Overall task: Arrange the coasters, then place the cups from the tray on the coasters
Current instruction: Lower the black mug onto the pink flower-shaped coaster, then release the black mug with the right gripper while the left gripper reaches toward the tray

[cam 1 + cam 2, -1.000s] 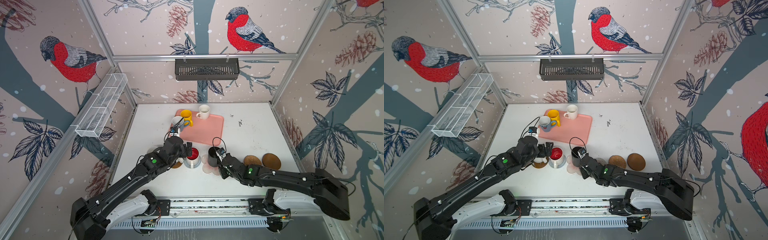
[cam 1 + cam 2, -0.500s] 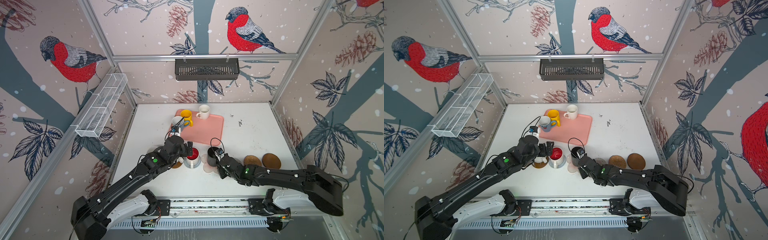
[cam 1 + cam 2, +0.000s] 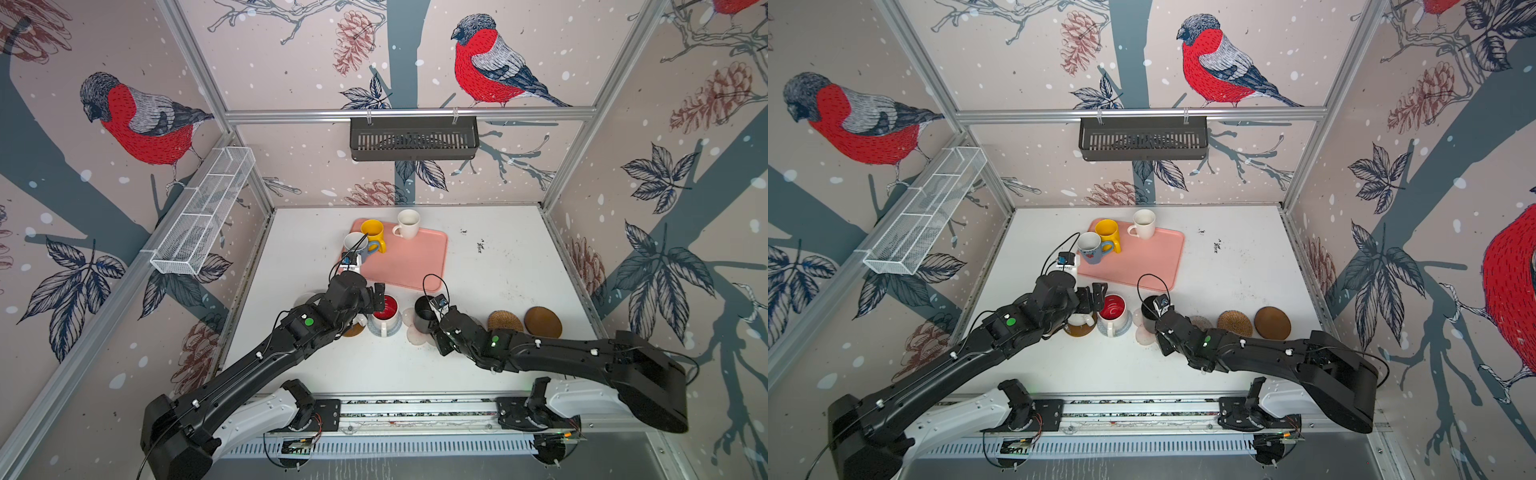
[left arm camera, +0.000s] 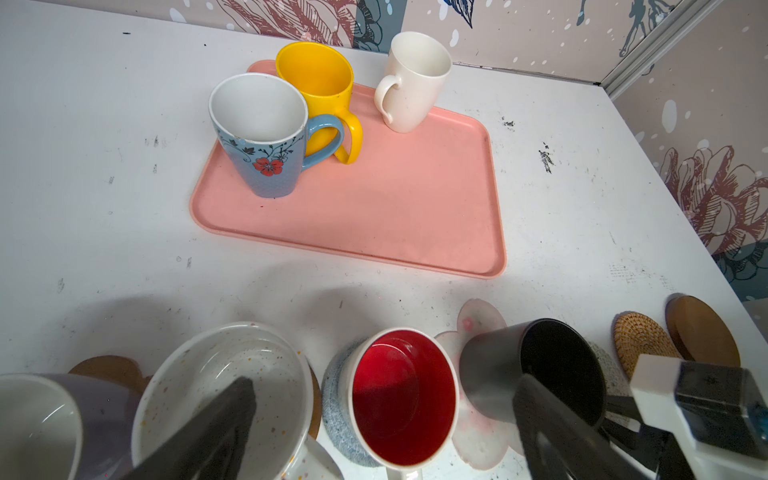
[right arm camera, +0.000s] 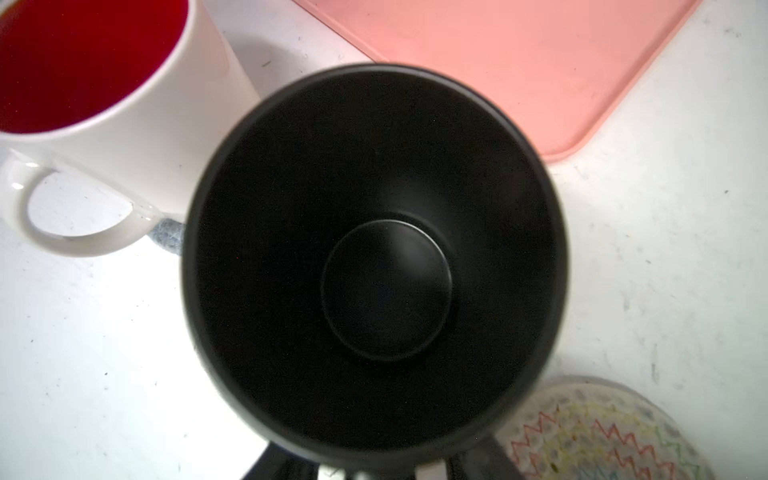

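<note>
The black cup (image 3: 424, 311) stands upright on the pink-white flower coaster (image 3: 415, 338). My right gripper (image 3: 436, 332) is against its near side, fingers (image 5: 274, 461) apart under the rim; the handle is hidden. My left gripper (image 4: 384, 380) hangs wide open over the red-inside cup (image 3: 384, 309), which sits on the grey-blue coaster (image 4: 336, 399). The speckled cup (image 4: 224, 386) rests on a brown disc (image 3: 1077, 331). A lavender cup (image 4: 41, 424) is beside it. On the pink tray (image 3: 415, 266) stand the yellow (image 3: 372, 230), white (image 3: 407, 222) and blue-handled (image 3: 355, 243) cups.
Right of the black cup lie three bare coasters: cream rope (image 5: 602, 432), golden rattan (image 3: 505, 322) and a brown disc (image 3: 542, 322). A black slotted basket (image 3: 413, 139) hangs on the back wall and a white wire rack (image 3: 203, 216) on the left wall.
My right gripper's fingers have parted at the black cup, which shifted slightly left over the flower coaster before that. The left arm has stayed still and open.
</note>
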`<state>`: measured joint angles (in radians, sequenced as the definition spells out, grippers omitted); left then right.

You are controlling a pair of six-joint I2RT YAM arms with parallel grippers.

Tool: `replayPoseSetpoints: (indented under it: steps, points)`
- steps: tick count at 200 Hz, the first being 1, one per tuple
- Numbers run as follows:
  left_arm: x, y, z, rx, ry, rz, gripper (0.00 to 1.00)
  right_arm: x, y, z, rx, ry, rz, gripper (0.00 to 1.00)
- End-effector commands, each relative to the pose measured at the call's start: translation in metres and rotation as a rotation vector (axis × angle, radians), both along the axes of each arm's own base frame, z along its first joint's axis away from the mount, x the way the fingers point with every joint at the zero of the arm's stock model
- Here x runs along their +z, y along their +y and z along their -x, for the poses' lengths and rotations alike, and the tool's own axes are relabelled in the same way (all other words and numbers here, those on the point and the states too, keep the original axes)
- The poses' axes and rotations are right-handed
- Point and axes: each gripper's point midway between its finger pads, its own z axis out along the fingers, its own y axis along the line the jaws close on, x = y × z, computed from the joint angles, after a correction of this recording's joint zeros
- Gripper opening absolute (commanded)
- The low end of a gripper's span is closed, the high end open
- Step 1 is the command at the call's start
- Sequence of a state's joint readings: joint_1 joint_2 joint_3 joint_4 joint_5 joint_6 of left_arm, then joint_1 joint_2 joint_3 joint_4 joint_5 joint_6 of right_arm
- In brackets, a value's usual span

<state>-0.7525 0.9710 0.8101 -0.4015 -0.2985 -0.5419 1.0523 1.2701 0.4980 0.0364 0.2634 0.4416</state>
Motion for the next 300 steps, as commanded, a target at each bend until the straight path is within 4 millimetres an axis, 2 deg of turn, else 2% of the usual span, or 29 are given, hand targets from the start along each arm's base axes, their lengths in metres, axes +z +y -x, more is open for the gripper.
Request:
replayPoseSetpoints:
  steps: [1,9,13,45,87,93,97,104,144,174,197,219,259,300]
  points:
    - [0.008,0.002,-0.004,0.013,-0.031,-0.007,0.97,0.006,0.000,-0.004,-0.018,-0.024,-0.018,0.53]
    - [0.011,0.002,-0.005,0.018,-0.036,-0.008,0.97,0.005,-0.001,-0.003,-0.019,-0.022,-0.014,0.55]
    - [0.013,0.003,-0.006,0.020,-0.039,-0.008,0.97,0.012,-0.001,-0.004,-0.020,-0.033,-0.035,0.56]
    - [0.025,0.005,-0.010,0.041,-0.049,-0.021,0.97,0.030,-0.002,-0.002,-0.015,-0.057,-0.069,0.65]
    - [0.043,0.002,-0.020,0.051,-0.057,-0.042,0.92,0.075,-0.003,-0.004,-0.009,-0.114,-0.118,0.70]
    - [0.039,0.004,-0.022,0.055,-0.044,-0.059,0.92,0.081,-0.003,-0.005,-0.008,-0.125,-0.123,0.71]
    - [0.048,0.003,-0.025,0.058,-0.055,-0.048,0.91,0.085,-0.004,-0.006,-0.011,-0.133,-0.126,0.71]
    - [0.052,0.004,-0.028,0.064,-0.056,-0.049,0.90,0.093,-0.006,-0.009,-0.024,-0.149,-0.134,0.71]
    - [0.047,0.018,-0.054,0.119,-0.022,-0.091,0.85,0.119,-0.021,-0.036,-0.109,-0.175,-0.218,0.72]
    - [0.039,0.020,-0.078,0.159,0.001,-0.125,0.84,0.125,-0.038,-0.063,-0.193,-0.131,-0.293,0.72]
    - [0.030,0.017,-0.098,0.174,0.023,-0.140,0.81,0.129,-0.043,-0.074,-0.214,-0.127,-0.307,0.73]
    - [0.018,0.015,-0.116,0.188,0.052,-0.156,0.74,0.127,-0.043,-0.080,-0.218,-0.118,-0.314,0.73]
    - [-0.004,0.009,-0.148,0.244,0.105,-0.152,0.55,0.111,-0.046,-0.086,-0.229,-0.083,-0.322,0.73]
    - [-0.014,-0.010,-0.180,0.266,0.132,-0.131,0.52,0.102,-0.052,-0.089,-0.245,-0.051,-0.348,0.73]
